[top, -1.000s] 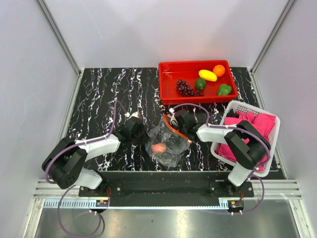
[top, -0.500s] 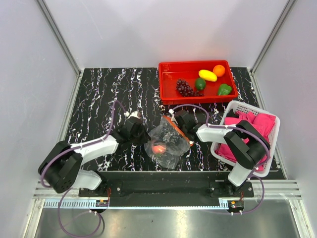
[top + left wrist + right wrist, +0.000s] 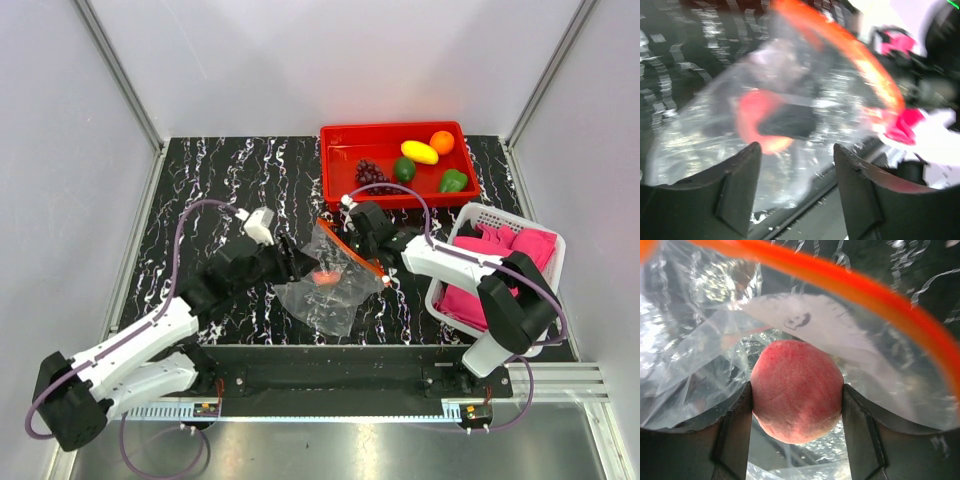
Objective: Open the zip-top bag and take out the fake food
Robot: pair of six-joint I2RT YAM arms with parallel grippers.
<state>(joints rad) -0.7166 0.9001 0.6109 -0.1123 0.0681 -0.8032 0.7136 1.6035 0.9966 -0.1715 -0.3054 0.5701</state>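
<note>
The zip-top bag [image 3: 318, 298] lies crinkled at the table's middle front, its orange zip strip [image 3: 352, 257] open and arched. My right gripper [image 3: 330, 272] reaches through the mouth and is shut on a pink-red peach [image 3: 797, 390], one piece of fake food, inside the bag [image 3: 695, 340] below the strip [image 3: 850, 282]. My left gripper [image 3: 797, 172] is open just left of the bag [image 3: 700, 135], holding nothing. The peach [image 3: 751, 117] shows blurred through the plastic. From above, the left gripper [image 3: 292, 265] sits at the bag's left edge.
A red tray [image 3: 337, 190] at the back right holds an orange ball [image 3: 442, 142], a yellow fruit [image 3: 419, 152], grapes [image 3: 373, 177] and a green pepper [image 3: 452, 181]. A white basket [image 3: 482, 214] of pink cloths [image 3: 510, 250] stands at the right.
My left gripper has opened and let go of the bag while its arm rose. The right gripper pushed into the bag's mouth and closed on the peach.
</note>
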